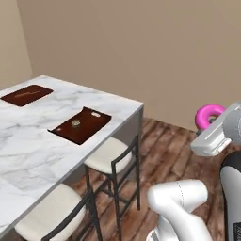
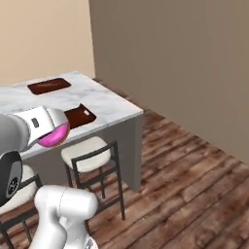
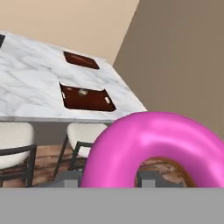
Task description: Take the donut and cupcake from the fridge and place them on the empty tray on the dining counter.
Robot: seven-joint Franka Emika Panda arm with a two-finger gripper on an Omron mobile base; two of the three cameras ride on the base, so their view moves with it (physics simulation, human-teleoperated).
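Observation:
My gripper [image 1: 210,124] is shut on the pink-iced donut [image 1: 209,115], held in the air over the wooden floor, to the right of the dining counter [image 1: 37,141]. The donut [image 3: 157,144] looms large in the hand view and hides part of my fingertips. The donut [image 2: 54,136] pokes out under the white hand in the right base view. The dark brown tray [image 1: 89,129] lies near the counter's right edge, with the small cupcake [image 1: 76,123] on it. In the hand view the tray [image 3: 92,101] and cupcake [image 3: 82,92] lie ahead. The fridge is out of view.
A flat brown board [image 1: 27,95] lies at the counter's far end. Two cream-seated stools [image 1: 109,155] [image 1: 47,214] with dark frames stand tucked along the counter's near side. A tan wall runs behind, with open wood floor [image 2: 185,165] to the right.

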